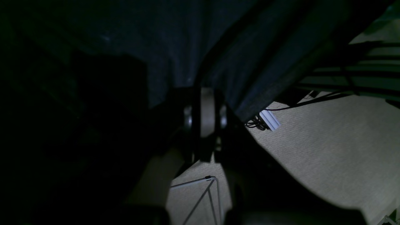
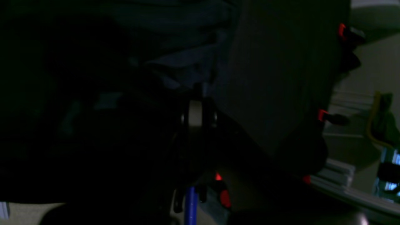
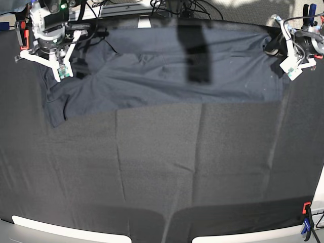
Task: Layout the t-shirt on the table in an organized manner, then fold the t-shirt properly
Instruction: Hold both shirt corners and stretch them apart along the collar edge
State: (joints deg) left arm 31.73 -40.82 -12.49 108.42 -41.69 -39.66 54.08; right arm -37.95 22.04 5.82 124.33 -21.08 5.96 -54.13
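1. We find the t-shirt (image 3: pixel 167 71) spread wide along the far edge of the table (image 3: pixel 162 167), its near hem lying fairly straight across the black cloth; the end toward our right arm is bunched and creased, with a loose corner sagging toward us; the half toward our left arm lies flatter
2. We judge the fabric thin, light and limp; it should drape and slide easily over the cloth beneath, hold no shape of its own, and wrinkle wherever it goes slack; nothing in it is fragile
3. The sensible places to take hold, in our view, are the outer corners and the hem, pinched through one edge so that tension between both arms can pull the creases out
4. The left gripper (image 3: pixel 292 68) sits at the shirt's end near the table's far corner; its jaws are fully closed, and its wrist view shows dark fabric hanging right at the fingers, so we judge that it has a pinch of the t-shirt
5. The right gripper (image 3: pixel 63 71) is at the bunched end, jaws likewise closed tight; its wrist view is very dark, with folds of fabric against the fingers, so we take it to be gripping the shirt too
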